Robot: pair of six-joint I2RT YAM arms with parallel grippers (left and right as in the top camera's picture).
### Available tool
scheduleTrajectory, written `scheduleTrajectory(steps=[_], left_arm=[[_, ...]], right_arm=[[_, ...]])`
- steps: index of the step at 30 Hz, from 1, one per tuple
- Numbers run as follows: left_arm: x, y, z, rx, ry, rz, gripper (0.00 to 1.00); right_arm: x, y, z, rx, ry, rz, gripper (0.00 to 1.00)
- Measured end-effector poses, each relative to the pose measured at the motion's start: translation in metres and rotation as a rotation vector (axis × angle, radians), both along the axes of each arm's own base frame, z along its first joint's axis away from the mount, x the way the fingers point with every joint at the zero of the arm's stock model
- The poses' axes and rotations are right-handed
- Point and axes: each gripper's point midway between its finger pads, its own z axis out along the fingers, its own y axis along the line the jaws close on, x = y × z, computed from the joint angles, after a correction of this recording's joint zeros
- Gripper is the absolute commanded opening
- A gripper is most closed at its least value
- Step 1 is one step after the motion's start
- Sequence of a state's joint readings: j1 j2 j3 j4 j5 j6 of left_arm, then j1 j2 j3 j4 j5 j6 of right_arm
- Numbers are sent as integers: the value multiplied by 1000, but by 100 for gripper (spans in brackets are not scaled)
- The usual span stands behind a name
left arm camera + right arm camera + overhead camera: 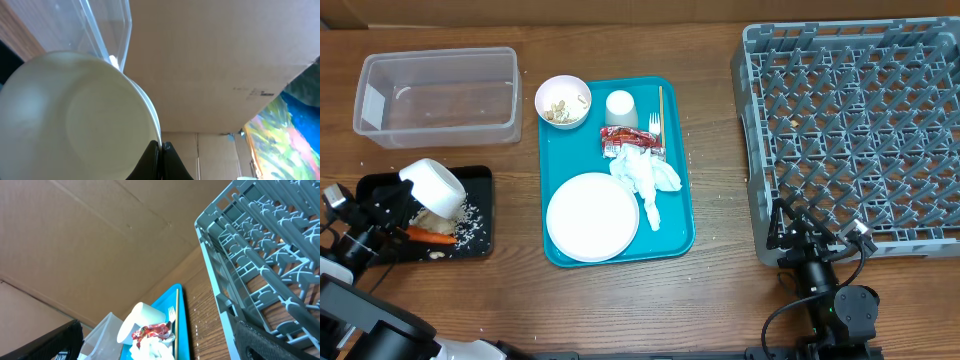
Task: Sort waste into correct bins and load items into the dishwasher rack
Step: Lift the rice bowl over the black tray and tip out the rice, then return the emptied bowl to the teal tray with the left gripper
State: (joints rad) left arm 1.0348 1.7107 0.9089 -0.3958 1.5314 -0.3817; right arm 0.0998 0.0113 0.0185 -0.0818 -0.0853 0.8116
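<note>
Backing the wood-grain table (720,300) and grey rack (860,120), plain brown cardboard wall (100,230)

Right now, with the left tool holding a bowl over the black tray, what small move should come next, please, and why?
Probably lift the bowl clear and turn it level, ready to carry toward the dishwasher rack. The left tool is shut on its rim, the bowl is tipped over the black tray, and the rice and carrot already lie on it.
</note>
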Motion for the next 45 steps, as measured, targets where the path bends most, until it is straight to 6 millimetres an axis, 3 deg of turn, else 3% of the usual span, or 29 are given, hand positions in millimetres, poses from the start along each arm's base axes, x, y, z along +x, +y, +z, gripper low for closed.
scheduleTrajectory(steps=[10, 14, 18, 21, 26, 31, 37, 39, 40, 45], left_arm=[[-2, -3, 2, -24, -6, -7, 4], [-2, -11, 20, 31, -38, -19, 4], [-4, -40, 68, 219, -128, -58, 4], [-1, -84, 102, 450, -155, -89, 4], [6, -133, 109, 727, -78, -65, 4], [34, -158, 98, 976, -25, -14, 7], [72, -249, 82, 1196, -189, -172, 8], [79, -275, 64, 1253, -196, -226, 10], [84, -291, 43, 1311, -173, -262, 11], [103, -300, -37, 1490, -12, -314, 11]], right_arm=[[0, 0, 0, 0, 0, 0, 100], [0, 0, 0, 0, 0, 0, 100], [0, 0, 0, 0, 0, 0, 100], [0, 0, 0, 0, 0, 0, 100], [0, 0, 0, 0, 0, 0, 100], [0, 0, 0, 0, 1, 1, 100], [0, 0, 0, 0, 0, 1, 100], [0, 0, 0, 0, 0, 0, 100], [0, 0, 0, 0, 0, 0, 100], [0, 0, 0, 0, 0, 0, 100]])
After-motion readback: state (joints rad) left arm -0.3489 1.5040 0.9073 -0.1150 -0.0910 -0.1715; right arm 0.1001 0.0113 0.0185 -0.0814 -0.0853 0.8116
